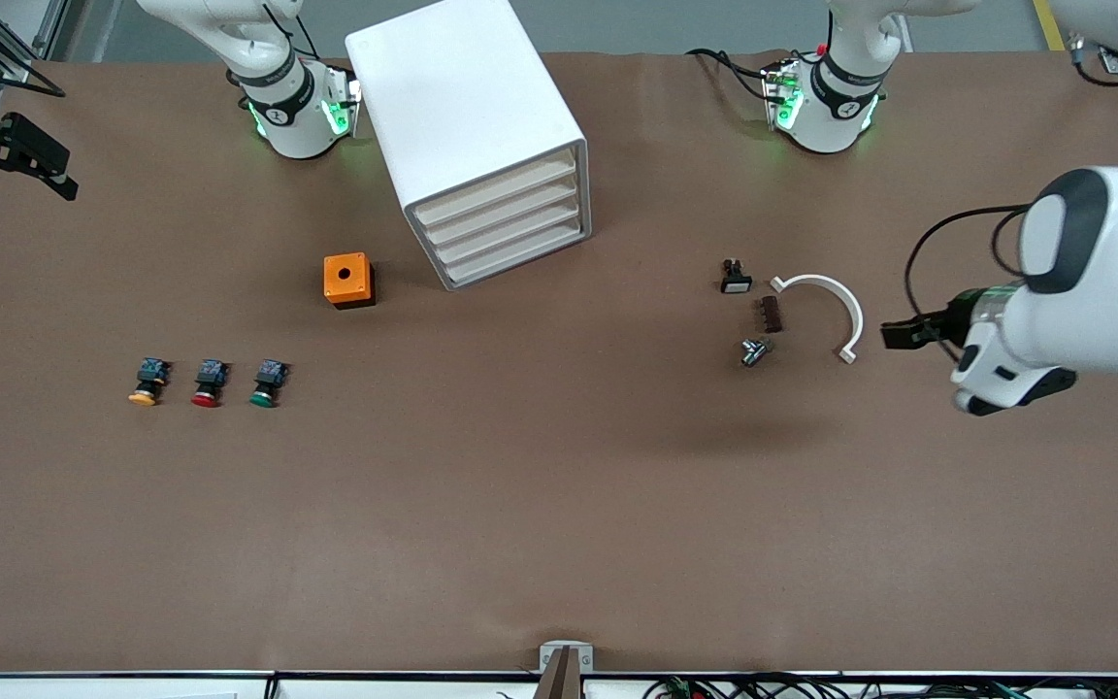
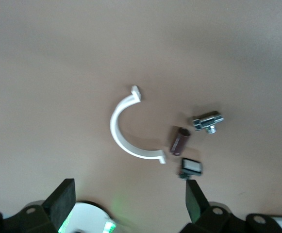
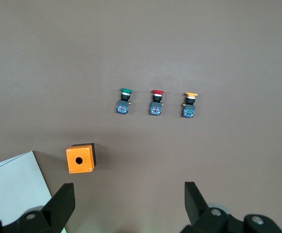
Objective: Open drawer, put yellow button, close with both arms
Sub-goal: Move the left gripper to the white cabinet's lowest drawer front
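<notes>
The white cabinet (image 1: pixel 462 97) stands at the middle of the table, toward the robots' bases. Its topmost drawer (image 1: pixel 496 186) is shut, like the three below it. The yellow button (image 1: pixel 145 383) lies toward the right arm's end of the table, in a row with a red button (image 1: pixel 208 383) and a green button (image 1: pixel 268 383). It also shows in the right wrist view (image 3: pixel 190 104). My right gripper (image 1: pixel 47 165) (image 3: pixel 128 206) is open and empty, high over that end of the table. My left gripper (image 1: pixel 897 335) (image 2: pixel 128 204) is open and empty, up beside a white curved clamp (image 1: pixel 836 311).
An orange box with a hole (image 1: pixel 348 280) sits between the cabinet and the buttons. Near the clamp lie a black-and-white switch (image 1: pixel 736 277), a small brown part (image 1: pixel 771 314) and a metal fitting (image 1: pixel 755 351). The brown table (image 1: pixel 520 505) stretches wide toward the front camera.
</notes>
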`<action>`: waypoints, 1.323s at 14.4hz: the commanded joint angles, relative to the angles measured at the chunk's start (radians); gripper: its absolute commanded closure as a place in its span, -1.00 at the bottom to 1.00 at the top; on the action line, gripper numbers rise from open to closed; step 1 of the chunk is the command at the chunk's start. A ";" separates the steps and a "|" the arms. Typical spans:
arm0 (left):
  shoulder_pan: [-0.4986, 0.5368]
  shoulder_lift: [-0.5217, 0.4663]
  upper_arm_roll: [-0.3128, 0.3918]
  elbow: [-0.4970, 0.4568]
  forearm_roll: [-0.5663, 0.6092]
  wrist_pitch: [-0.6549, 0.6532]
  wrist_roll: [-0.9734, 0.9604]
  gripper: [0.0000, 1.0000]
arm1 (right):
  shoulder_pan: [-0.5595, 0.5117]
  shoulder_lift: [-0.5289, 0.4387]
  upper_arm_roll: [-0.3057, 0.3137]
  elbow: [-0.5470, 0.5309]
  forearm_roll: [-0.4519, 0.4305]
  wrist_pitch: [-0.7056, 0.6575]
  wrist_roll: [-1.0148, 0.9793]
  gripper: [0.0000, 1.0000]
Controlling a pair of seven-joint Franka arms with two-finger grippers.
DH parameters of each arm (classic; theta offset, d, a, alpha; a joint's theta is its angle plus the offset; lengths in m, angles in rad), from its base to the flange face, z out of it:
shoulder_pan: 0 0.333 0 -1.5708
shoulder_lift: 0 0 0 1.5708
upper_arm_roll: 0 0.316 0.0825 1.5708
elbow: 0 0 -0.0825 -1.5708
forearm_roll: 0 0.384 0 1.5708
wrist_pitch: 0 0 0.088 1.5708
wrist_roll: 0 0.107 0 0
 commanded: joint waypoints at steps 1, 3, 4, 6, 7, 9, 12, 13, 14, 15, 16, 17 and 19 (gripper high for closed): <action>-0.038 0.028 -0.012 0.024 -0.126 -0.014 -0.216 -1.00 | 0.002 -0.014 0.001 -0.007 0.002 0.004 -0.007 -1.00; -0.082 0.046 -0.013 0.027 -0.229 -0.014 -0.400 -1.00 | 0.002 -0.014 0.001 -0.007 0.003 0.004 -0.007 -1.00; -0.103 0.063 -0.013 0.035 -0.275 -0.014 -0.483 -1.00 | 0.002 -0.014 0.001 -0.007 0.003 0.004 -0.007 -1.00; -0.137 0.100 -0.013 0.050 -0.354 -0.014 -0.664 -1.00 | 0.002 -0.014 0.001 -0.007 0.003 0.004 -0.007 -1.00; -0.147 0.117 -0.013 0.050 -0.404 -0.015 -0.762 -1.00 | 0.002 -0.014 0.001 -0.007 0.003 0.004 -0.007 -1.00; -0.159 0.161 -0.039 0.073 -0.490 -0.015 -0.908 -1.00 | 0.000 -0.014 0.001 -0.007 0.002 0.004 -0.007 -1.00; -0.160 0.223 -0.096 0.088 -0.613 -0.028 -1.138 -1.00 | 0.002 -0.014 0.001 -0.007 0.003 0.004 -0.007 -1.00; -0.160 0.246 -0.120 0.105 -0.634 -0.029 -1.214 -1.00 | 0.002 -0.014 0.001 -0.007 0.003 0.004 -0.007 -1.00; -0.159 0.275 -0.149 0.119 -0.656 -0.029 -1.308 -1.00 | 0.002 -0.014 0.001 -0.007 0.003 0.004 -0.007 -1.00; -0.159 0.302 -0.169 0.128 -0.682 -0.029 -1.395 -1.00 | 0.002 -0.014 0.001 -0.007 0.003 0.004 -0.007 -1.00; -0.159 0.322 -0.185 0.130 -0.707 -0.032 -1.455 -1.00 | 0.002 -0.014 0.001 -0.007 0.002 0.004 -0.007 -1.00; -0.160 0.341 -0.197 0.133 -0.737 -0.046 -1.503 -1.00 | 0.002 -0.014 0.001 -0.007 0.002 0.006 -0.007 -1.00; -0.180 0.365 -0.208 0.134 -0.780 -0.064 -1.585 -1.00 | 0.003 -0.014 0.001 -0.007 0.003 0.006 -0.007 -1.00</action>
